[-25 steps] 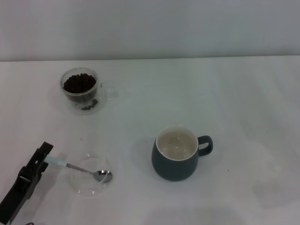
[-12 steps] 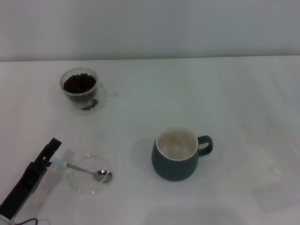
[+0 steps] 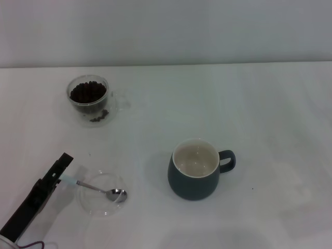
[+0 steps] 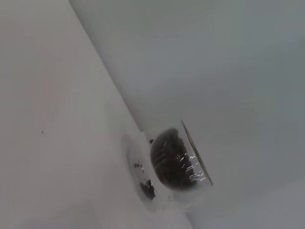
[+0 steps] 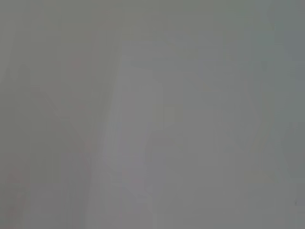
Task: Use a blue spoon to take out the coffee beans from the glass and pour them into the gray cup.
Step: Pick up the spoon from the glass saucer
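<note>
- The head view takes in the whole white worktop (image 3: 259,104): the glass (image 3: 89,101) at the far left, filled with coffee beans (image 3: 87,92), and the gray cup (image 3: 195,170) near the middle, upright, its handle pointing to the robot's right and its cream inside bare.
- Only the head view shows the blue spoon (image 3: 96,188). Its metal bowl lies in a flat clear dish (image 3: 101,194) at the near left, and its pale handle reaches out over the dish rim toward the left end effector (image 3: 61,174).
- The left wrist view shows just the glass (image 4: 174,164), seen side-on and tilted in that picture, with a few loose beans in the base below the heap.
- The right wrist view is a featureless grey blur; the right end effector appears in no view.
- The left arm enters from the near-left corner, low over the worktop, its dark fingers slanting up toward the spoon handle.
- The handle tip meets the finger ends; whether they are clenched on it or released cannot be told.
</note>
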You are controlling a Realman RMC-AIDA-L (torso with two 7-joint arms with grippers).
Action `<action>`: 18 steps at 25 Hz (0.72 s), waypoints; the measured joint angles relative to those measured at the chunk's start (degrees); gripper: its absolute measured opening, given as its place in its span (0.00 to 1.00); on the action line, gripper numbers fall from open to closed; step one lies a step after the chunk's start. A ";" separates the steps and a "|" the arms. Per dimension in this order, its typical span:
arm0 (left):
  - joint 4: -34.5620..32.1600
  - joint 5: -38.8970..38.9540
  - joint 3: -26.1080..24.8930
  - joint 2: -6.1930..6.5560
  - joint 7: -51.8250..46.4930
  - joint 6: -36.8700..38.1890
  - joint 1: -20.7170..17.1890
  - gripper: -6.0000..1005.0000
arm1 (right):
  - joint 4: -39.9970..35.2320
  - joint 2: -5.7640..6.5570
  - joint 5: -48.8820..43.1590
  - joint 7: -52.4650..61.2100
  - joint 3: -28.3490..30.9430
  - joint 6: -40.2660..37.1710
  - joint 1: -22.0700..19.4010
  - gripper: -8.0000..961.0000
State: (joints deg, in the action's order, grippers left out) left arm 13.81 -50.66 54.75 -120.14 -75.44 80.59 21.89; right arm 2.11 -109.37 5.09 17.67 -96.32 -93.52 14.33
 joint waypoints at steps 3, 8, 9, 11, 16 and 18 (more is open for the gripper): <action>-0.01 -0.01 0.00 0.00 -0.23 0.00 -0.04 0.81 | 0.00 -0.07 0.00 0.00 0.00 -0.04 -0.04 0.61; -0.02 0.00 -0.14 0.00 -1.75 -0.51 -0.22 0.75 | 0.00 -0.08 0.00 -0.02 0.00 -0.55 -0.26 0.61; -0.03 0.00 -0.20 0.00 -2.46 -1.18 -0.21 0.72 | 0.00 -0.10 0.00 -0.04 0.00 -0.56 -0.31 0.61; -0.07 0.01 -0.19 0.04 -3.63 -2.41 -0.09 0.65 | 0.00 -0.16 0.00 -0.12 0.00 -0.59 -0.44 0.61; -0.10 0.00 -0.14 0.07 -4.22 -2.93 0.00 0.49 | 0.00 -0.40 0.01 -0.79 0.00 -0.70 -0.66 0.61; -0.10 0.00 -0.22 0.08 -4.37 -2.95 0.00 0.43 | 0.00 -0.49 0.00 -0.80 0.00 -0.72 -0.75 0.61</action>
State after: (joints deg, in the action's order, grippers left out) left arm 13.71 -50.65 54.53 -120.06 -79.81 77.64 21.88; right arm 2.11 -109.86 5.09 16.86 -96.32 -94.24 13.58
